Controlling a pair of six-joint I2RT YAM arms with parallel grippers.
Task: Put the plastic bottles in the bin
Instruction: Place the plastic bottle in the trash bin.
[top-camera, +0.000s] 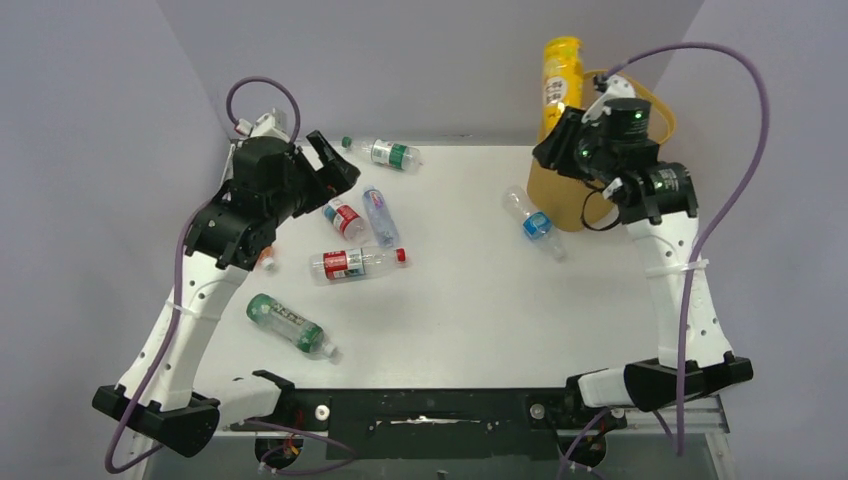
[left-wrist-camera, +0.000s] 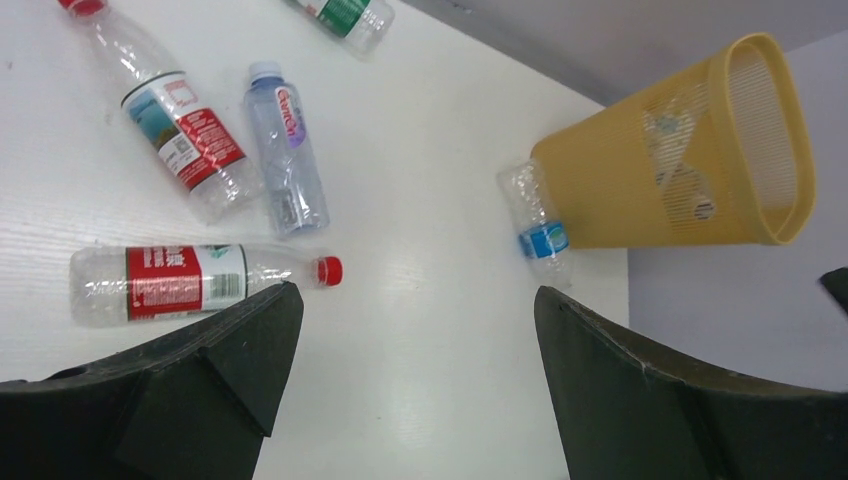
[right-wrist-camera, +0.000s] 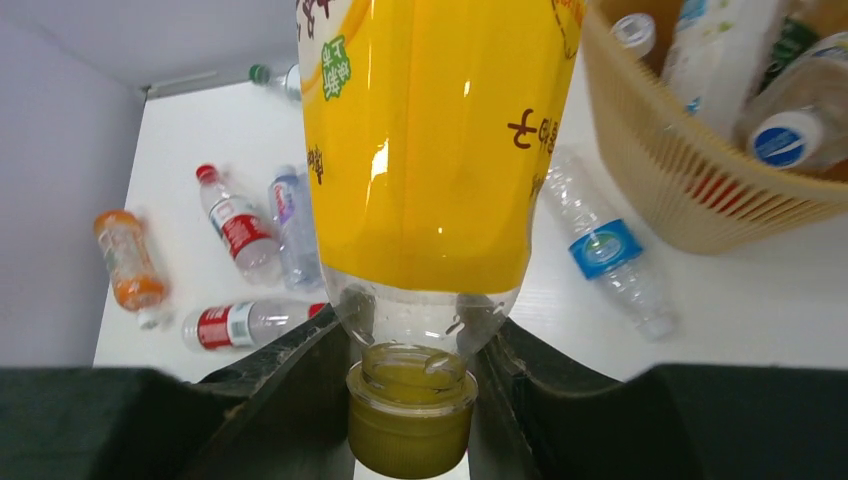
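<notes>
My right gripper (right-wrist-camera: 415, 350) is shut on the neck of a yellow-labelled bottle (right-wrist-camera: 440, 130), cap towards the camera. In the top view this bottle (top-camera: 562, 72) is held up beside the yellow-orange bin (top-camera: 553, 195) at the table's back right. Several bottles lie inside the bin (right-wrist-camera: 690, 165). My left gripper (left-wrist-camera: 415, 330) is open and empty above the table's left side, near a red-capped bottle (left-wrist-camera: 160, 282). Other plastic bottles lie loose: a blue-labelled one (top-camera: 536, 224) against the bin, a green one (top-camera: 290, 324) and a green-labelled one (top-camera: 388, 153).
Two more bottles, one red-labelled (top-camera: 345, 219) and one clear (top-camera: 380, 215), lie under the left gripper (top-camera: 335, 165). An orange bottle (right-wrist-camera: 130, 265) lies by the left wall. Grey walls close in the back and both sides. Purple cables loop over both arms.
</notes>
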